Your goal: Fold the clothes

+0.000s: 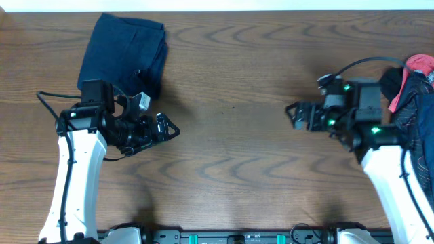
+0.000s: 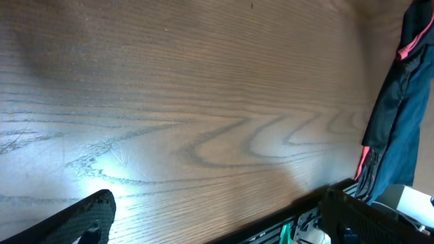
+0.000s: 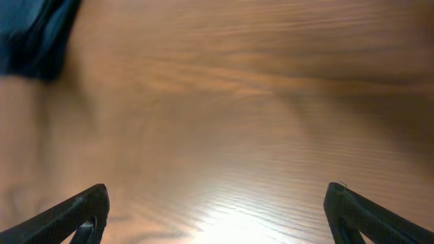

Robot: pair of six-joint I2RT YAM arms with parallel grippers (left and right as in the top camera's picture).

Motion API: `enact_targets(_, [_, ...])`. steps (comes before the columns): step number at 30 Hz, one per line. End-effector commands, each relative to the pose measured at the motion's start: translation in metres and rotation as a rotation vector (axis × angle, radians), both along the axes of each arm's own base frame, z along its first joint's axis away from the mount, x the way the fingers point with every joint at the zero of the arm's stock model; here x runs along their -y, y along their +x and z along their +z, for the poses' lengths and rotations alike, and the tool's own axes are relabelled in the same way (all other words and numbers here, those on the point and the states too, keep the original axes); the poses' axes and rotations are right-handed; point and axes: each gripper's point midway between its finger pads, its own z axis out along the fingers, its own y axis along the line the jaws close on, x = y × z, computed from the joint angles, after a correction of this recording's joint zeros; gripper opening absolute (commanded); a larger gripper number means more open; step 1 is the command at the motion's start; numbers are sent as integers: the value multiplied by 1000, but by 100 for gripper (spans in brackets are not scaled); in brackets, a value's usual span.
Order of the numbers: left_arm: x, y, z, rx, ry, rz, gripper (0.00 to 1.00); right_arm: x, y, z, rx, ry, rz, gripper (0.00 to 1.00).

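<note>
A folded dark navy garment (image 1: 125,54) lies as a rectangular bundle at the far left of the table; its edge also shows in the top left corner of the right wrist view (image 3: 30,34). More clothes (image 1: 413,102), dark with a pink-red piece, are heaped at the right edge and show in the left wrist view (image 2: 400,102). My left gripper (image 1: 166,129) is open and empty over bare wood, in front of the folded bundle. My right gripper (image 1: 293,114) is open and empty, left of the heap.
The wooden table (image 1: 230,81) runs between the two arms. The table's front edge with the arm bases (image 1: 237,237) is at the bottom. The heap of clothes lies on the table beside my right arm.
</note>
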Motion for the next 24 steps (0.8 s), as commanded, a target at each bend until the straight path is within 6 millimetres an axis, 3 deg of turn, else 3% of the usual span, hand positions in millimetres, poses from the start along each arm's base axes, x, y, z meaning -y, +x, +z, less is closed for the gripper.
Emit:
enact_targets(1, [8,2,11,48,-20,-45,98,50,26,27,33,11,-223,98])
enact_targets(6, [25,-5,27,193,24,-187,98,152,45,38,45,-109,-545,97])
enact_targets(11, [43,-3,59,394,38,-253,98,227,64,32,28,-154,-744,94])
enact_targets(16, [46,-4,86,542,43,-263,98,296,76,-3,-45,-245,-861,93])
enact_targets(20, [46,-10,94,570,45,-262,98,329,75,-33,-114,-261,-899,91])
enact_targets(24, [45,-17,94,556,44,-263,98,361,60,-67,-186,-275,-943,86])
